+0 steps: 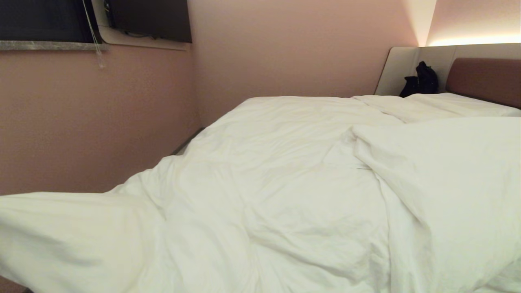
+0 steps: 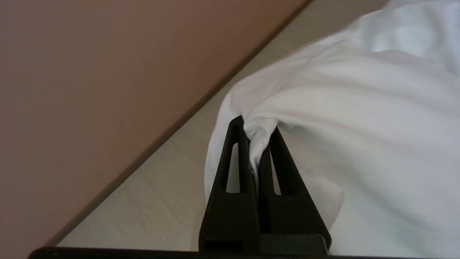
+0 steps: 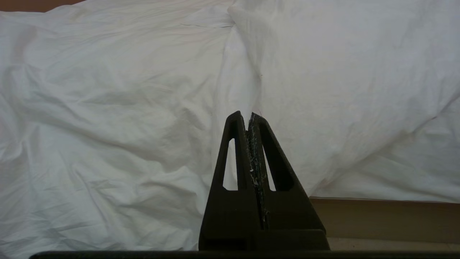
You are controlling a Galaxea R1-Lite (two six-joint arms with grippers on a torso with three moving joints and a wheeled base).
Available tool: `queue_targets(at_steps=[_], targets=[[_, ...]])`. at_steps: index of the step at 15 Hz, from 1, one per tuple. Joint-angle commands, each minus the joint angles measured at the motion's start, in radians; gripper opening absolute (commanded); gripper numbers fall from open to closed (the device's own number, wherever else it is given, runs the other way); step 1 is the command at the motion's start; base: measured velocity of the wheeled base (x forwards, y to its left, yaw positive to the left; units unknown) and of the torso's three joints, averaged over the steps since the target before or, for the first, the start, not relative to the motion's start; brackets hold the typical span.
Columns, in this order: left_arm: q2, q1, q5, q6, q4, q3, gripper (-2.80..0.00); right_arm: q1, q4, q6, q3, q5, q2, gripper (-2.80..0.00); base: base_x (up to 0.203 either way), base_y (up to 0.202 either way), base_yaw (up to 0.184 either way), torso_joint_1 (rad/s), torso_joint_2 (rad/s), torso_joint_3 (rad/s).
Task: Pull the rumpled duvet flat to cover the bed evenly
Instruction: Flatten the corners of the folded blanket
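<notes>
The white duvet (image 1: 285, 171) lies creased across the bed, with a thick fold (image 1: 447, 162) turned over on the right and a stretched corner (image 1: 61, 228) running off toward the lower left. In the left wrist view my left gripper (image 2: 259, 124) is shut on a bunched piece of the duvet (image 2: 341, 108), held out over the floor beside the bed. My right gripper (image 3: 248, 116) is shut with nothing in it, hanging in front of the duvet (image 3: 125, 108) draped over the bed's near side. Neither gripper shows in the head view. The bed's brownish-red headboard (image 1: 484, 79) stands far right.
A pink wall (image 1: 93, 118) runs close along the bed's left side, leaving a narrow strip of pale floor (image 2: 154, 194). A pillow (image 1: 439, 103) and a dark object (image 1: 421, 79) lie near the cream surround panel (image 1: 395, 67). The bed's wooden base (image 3: 388, 219) shows below the duvet.
</notes>
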Motion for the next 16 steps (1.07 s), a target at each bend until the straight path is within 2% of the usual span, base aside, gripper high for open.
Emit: queue_targets(at_steps=[1,4,7,8,16], targets=[[-0.002,0.039,0.016,0.008,-0.001,0.003,-2.8,0.0,0.0,0.0,0.0,0.001,0.0,-2.8,0.0,0.0,0.0,0.0,0.0,0.0],[-0.011,0.105,0.017,0.032,-0.005,0.014,-2.8,0.0,0.0,0.0,0.0,0.0,0.0,-2.8,0.0,0.0,0.0,0.0,0.0,0.0],[-0.016,0.248,0.009,0.055,-0.009,0.041,-2.8,0.0,0.0,0.0,0.0,-0.001,0.0,-2.8,0.0,0.0,0.0,0.0,0.0,0.0],[-0.011,0.266,0.004,0.054,-0.011,0.059,-2.8,0.0,0.0,0.0,0.0,0.001,0.0,-2.8,0.0,0.0,0.0,0.0,0.0,0.0],[0.023,0.267,0.011,0.033,-0.013,0.096,-2.8,0.0,0.0,0.0,0.0,0.001,0.0,-2.8,0.0,0.0,0.0,0.0,0.0,0.0]])
